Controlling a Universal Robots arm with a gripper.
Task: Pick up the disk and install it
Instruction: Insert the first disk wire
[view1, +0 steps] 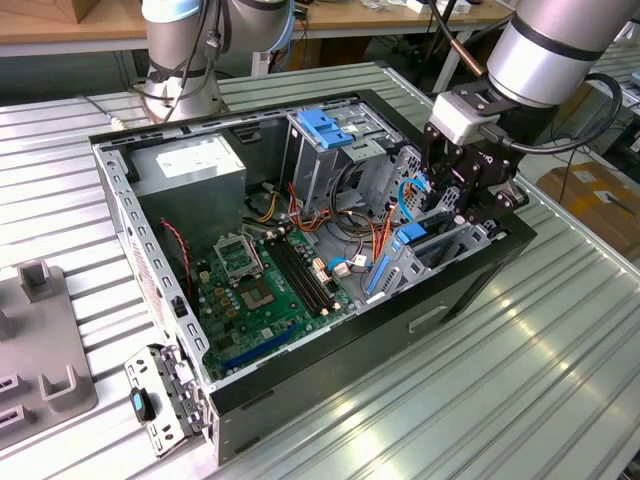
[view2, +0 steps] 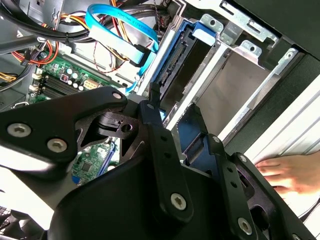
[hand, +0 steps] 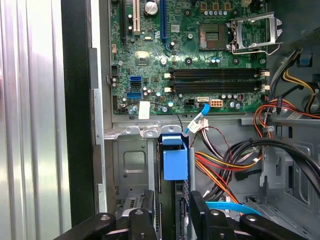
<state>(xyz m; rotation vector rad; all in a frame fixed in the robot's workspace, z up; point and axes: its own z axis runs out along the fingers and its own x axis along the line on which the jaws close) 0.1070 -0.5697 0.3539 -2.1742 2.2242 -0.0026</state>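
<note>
The disk (hand: 175, 162) stands on edge in a slot of the metal drive bay (hand: 131, 165), at the open computer case's end on the exterior view's right. Its light-blue frame (view2: 186, 42) and tab (view1: 410, 238) show above the slot. My gripper (hand: 172, 216) reaches down into that bay from above. Its black fingers (view2: 155, 125) stand open on both sides of the disk's near end, not shut on it. In the exterior view the gripper (view1: 452, 205) hangs over the bay beside the case wall. Most of the disk's body is hidden by the bay walls.
Orange, black and blue cables (hand: 225, 165) crowd the bay's inner side. The motherboard (view1: 265, 280), a grey power supply (view1: 195, 165) and a tall cage with a blue latch (view1: 328, 128) fill the case. A person's hand (view2: 285, 175) rests on the ribbed table outside the case.
</note>
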